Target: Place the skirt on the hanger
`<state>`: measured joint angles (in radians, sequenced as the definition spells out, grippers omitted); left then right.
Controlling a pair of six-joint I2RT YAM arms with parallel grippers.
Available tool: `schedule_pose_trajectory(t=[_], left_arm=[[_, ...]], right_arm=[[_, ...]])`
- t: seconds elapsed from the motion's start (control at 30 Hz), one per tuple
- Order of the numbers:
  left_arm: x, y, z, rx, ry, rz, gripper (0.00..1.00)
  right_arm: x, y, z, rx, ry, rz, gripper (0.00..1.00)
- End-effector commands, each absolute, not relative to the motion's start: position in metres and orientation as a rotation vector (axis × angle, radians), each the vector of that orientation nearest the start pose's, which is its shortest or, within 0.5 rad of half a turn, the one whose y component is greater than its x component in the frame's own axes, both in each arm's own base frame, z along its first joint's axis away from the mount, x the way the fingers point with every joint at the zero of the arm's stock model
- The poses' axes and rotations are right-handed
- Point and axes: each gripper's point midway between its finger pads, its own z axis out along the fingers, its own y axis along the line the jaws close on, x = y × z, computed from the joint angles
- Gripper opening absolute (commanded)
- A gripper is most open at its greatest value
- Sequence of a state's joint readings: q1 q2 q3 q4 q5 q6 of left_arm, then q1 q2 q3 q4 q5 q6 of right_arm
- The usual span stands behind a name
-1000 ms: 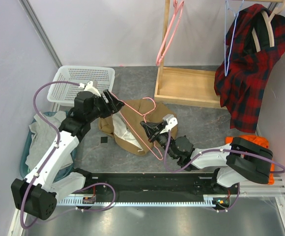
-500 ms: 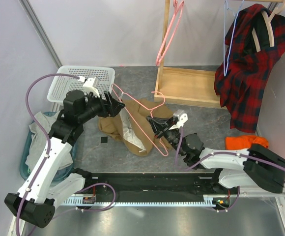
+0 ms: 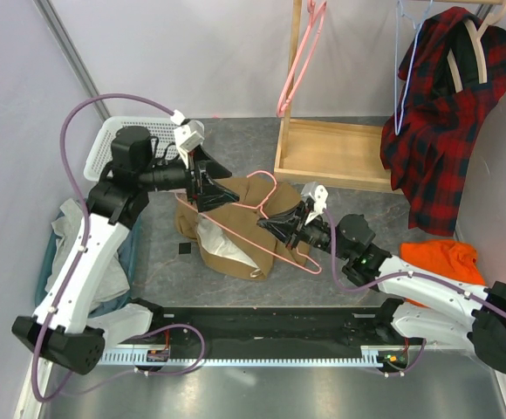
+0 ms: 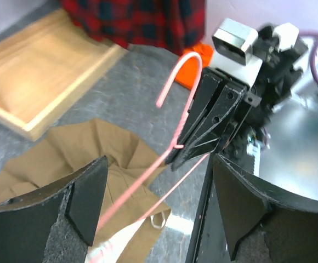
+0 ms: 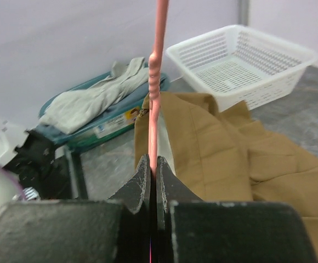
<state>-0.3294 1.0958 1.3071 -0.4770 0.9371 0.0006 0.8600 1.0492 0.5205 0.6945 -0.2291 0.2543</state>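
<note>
The tan skirt (image 3: 235,199) lies crumpled on the grey floor, its pale lining turned up. The thin pink hanger (image 3: 269,177) slants over it, hook pointing up. My right gripper (image 3: 269,224) is shut on the hanger's wire near the neck; the right wrist view shows the wire (image 5: 158,66) pinched between the closed jaws (image 5: 153,163). My left gripper (image 3: 218,188) hovers open above the skirt's left part. In the left wrist view the hanger (image 4: 182,82) and skirt (image 4: 87,148) show through the wide gap of the left gripper (image 4: 159,175), which grips nothing.
A white basket (image 3: 140,140) stands back left, with a teal bin of grey cloth (image 3: 70,236) beside it. A wooden rack base (image 3: 336,153) sits behind the skirt. A second pink hanger (image 3: 298,70), a light-blue hanger (image 3: 406,78) and a plaid shirt (image 3: 445,113) hang above. An orange cloth (image 3: 441,257) lies right.
The right gripper lifted the hanger slightly over the skirt. The left arm rose and swung right, its jaws widening. More orange cloth shows.
</note>
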Motion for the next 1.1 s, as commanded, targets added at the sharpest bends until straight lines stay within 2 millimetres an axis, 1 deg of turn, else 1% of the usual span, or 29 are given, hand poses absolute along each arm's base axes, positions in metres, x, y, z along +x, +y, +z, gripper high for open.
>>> schedule_pose_trajectory(t=[0.0,0.07,0.1,0.13,0.2,0.23,0.27,0.3,0.47,0.57,0.6,0.63,0.67,0.7,0.73,0.77,0.8,0.83,0.87,0.9,0.93,0.97,1.0,1.03,1.07], left_arm=[[0.21,-0.238,0.347,1.157,1.563,-1.221,0.84],[0.204,-0.241,0.33,1.186,1.585,-1.282,0.84],[0.205,-0.243,0.321,1.197,1.595,-1.301,0.84],[0.198,-0.246,0.312,1.218,1.594,-1.346,0.84],[0.198,-0.25,0.302,1.244,1.593,-1.355,0.83],[0.198,-0.254,0.294,1.254,1.612,-1.368,0.82],[0.198,-0.256,0.29,1.26,1.619,-1.374,0.79],[0.199,-0.259,0.287,1.267,1.623,-1.385,0.73],[0.2,-0.272,0.267,1.304,1.657,-1.424,0.65],[0.203,-0.276,0.255,1.306,1.696,-1.421,0.5],[0.204,-0.277,0.253,1.305,1.707,-1.425,0.41],[0.204,-0.278,0.251,1.306,1.714,-1.426,0.37],[0.206,-0.279,0.249,1.299,1.727,-1.419,0.24],[0.206,-0.28,0.248,1.298,1.735,-1.414,0.15],[0.211,-0.282,0.242,1.29,1.768,-1.368,0.06],[0.218,-0.284,0.241,1.255,1.79,-1.337,0.02],[0.223,-0.285,0.239,1.232,1.805,-1.296,0.02],[0.231,-0.283,0.229,1.198,1.852,-1.225,0.02],[0.235,-0.282,0.227,1.152,1.886,-1.2,0.02],[0.241,-0.282,0.228,1.122,1.864,-1.16,0.02],[0.249,-0.28,0.225,1.083,1.878,-1.105,0.02],[0.252,-0.279,0.228,1.043,1.88,-1.092,0.02],[0.255,-0.278,0.227,1.019,1.867,-1.075,0.02],[0.258,-0.276,0.233,0.989,1.851,-1.039,0.02],[0.26,-0.274,0.235,0.957,1.858,-1.031,0.02]], right_arm=[[0.179,0.323,0.298,-0.746,1.282,1.205,0.0],[0.177,0.323,0.299,-0.742,1.281,1.227,0.0],[0.176,0.323,0.301,-0.744,1.276,1.234,0.0],[0.176,0.323,0.301,-0.744,1.276,1.241,0.0],[0.174,0.326,0.302,-0.751,1.27,1.267,0.0],[0.174,0.327,0.301,-0.751,1.274,1.274,0.0],[0.173,0.329,0.3,-0.754,1.281,1.287,0.0],[0.173,0.329,0.301,-0.755,1.275,1.294,0.0],[0.175,0.332,0.299,-0.765,1.28,1.308,0.0],[0.177,0.333,0.297,-0.76,1.287,1.31,0.0],[0.177,0.334,0.297,-0.759,1.288,1.311,0.0],[0.178,0.333,0.297,-0.756,1.291,1.31,0.0],[0.179,0.334,0.296,-0.755,1.295,1.311,0.0],[0.18,0.334,0.294,-0.755,1.306,1.309,0.0],[0.182,0.334,0.294,-0.749,1.315,1.305,0.0],[0.184,0.333,0.293,-0.74,1.326,1.298,0.0],[0.187,0.333,0.291,-0.731,1.357,1.287,0.0],[0.191,0.332,0.29,-0.717,1.372,1.268,0.02],[0.197,0.33,0.284,-0.692,1.416,1.235,0.15],[0.202,0.328,0.286,-0.668,1.434,1.21,0.21],[0.207,0.326,0.284,-0.65,1.453,1.18,0.3],[0.215,0.319,0.28,-0.615,1.496,1.123,0.41],[0.219,0.316,0.281,-0.594,1.51,1.095,0.46],[0.223,0.313,0.28,-0.574,1.529,1.066,0.51],[0.231,0.304,0.278,-0.529,1.567,0.998,0.63]])
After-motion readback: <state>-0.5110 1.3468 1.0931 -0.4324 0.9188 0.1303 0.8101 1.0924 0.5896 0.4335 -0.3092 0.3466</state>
